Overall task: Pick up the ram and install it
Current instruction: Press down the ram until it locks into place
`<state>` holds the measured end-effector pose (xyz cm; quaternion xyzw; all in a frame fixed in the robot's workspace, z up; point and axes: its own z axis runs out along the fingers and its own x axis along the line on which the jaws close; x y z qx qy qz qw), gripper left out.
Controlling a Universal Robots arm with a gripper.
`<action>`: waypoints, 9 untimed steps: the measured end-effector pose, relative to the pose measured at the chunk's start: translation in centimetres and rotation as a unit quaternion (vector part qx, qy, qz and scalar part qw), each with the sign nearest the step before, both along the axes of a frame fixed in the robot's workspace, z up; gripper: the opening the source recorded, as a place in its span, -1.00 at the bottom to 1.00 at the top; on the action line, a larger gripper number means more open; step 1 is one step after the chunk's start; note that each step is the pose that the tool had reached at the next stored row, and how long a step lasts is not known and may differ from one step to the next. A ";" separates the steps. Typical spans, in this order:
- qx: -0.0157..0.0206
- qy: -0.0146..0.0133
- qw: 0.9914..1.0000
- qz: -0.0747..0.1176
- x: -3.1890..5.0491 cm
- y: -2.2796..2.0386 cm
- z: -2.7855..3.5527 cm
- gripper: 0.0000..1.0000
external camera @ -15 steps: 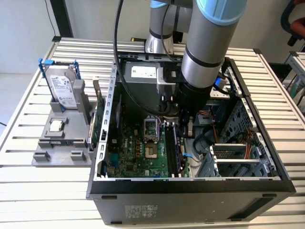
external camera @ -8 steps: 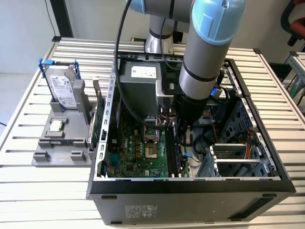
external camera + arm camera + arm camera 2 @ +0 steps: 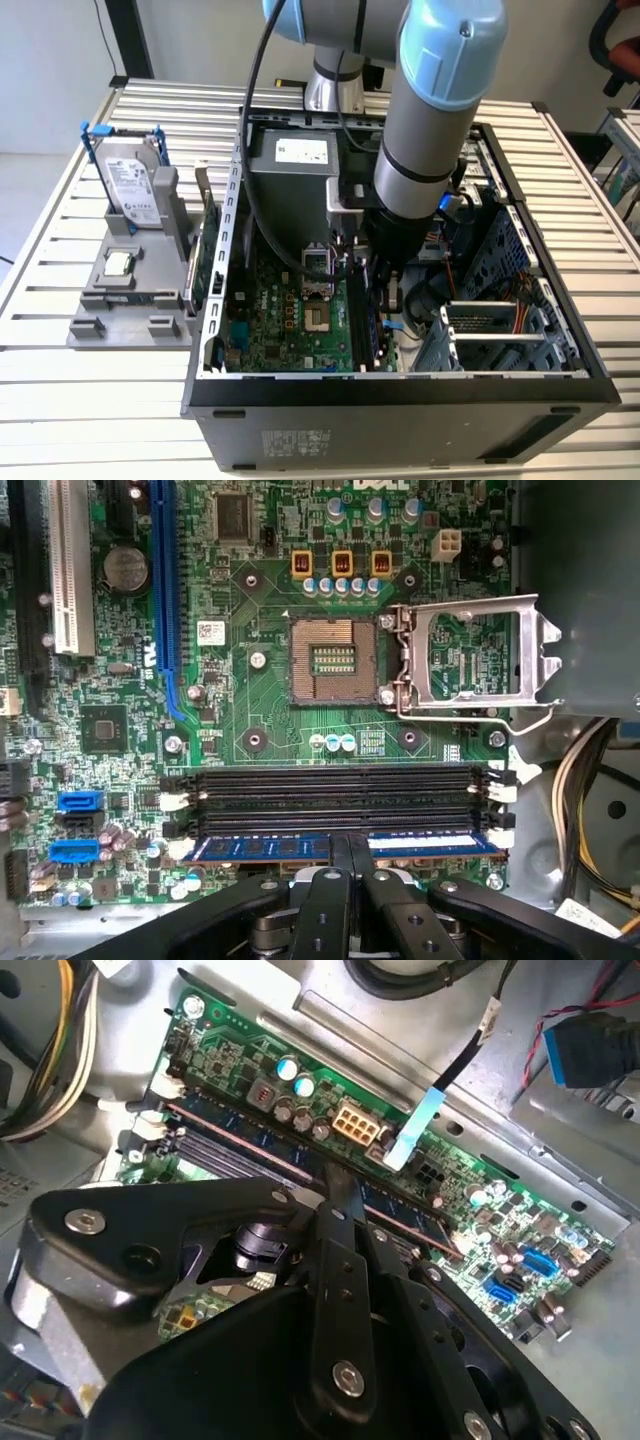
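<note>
First wrist view, end effector (image 3: pixel 350 865) pinched on the ram (image 3: pixel 420 844), stick seated along the nearest memory slot (image 3: pixel 340 825)

Blue ram (image 3: pixel 345 846) with pale label, green motherboard (image 3: pixel 260 695), black memory slots (image 3: pixel 335 790), blue-grey arm (image 3: pixel 440 90).

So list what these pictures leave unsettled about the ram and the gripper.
- Ram: in the first wrist view the gripper covers its middle, so full seating in the slot is unclear.
- The slot's latch clips: too small to tell whether they have closed.
- Exterior view: the arm hides the gripper's tip and the ram.
</note>
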<state>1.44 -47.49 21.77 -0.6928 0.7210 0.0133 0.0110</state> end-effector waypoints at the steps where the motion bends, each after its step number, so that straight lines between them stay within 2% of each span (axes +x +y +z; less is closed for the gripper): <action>1: 0.000 0.000 1.000 0.000 0.01 0.01 -0.13 -1.00; 2: -0.001 0.000 1.000 0.000 0.01 0.03 -0.11 -1.00; 3: -0.001 0.000 1.000 0.000 0.02 0.07 0.21 -1.00; 4: 0.002 0.000 1.000 0.000 0.02 0.08 0.44 -1.00; 9: 0.001 0.000 1.000 0.000 0.01 0.02 2.77 -1.00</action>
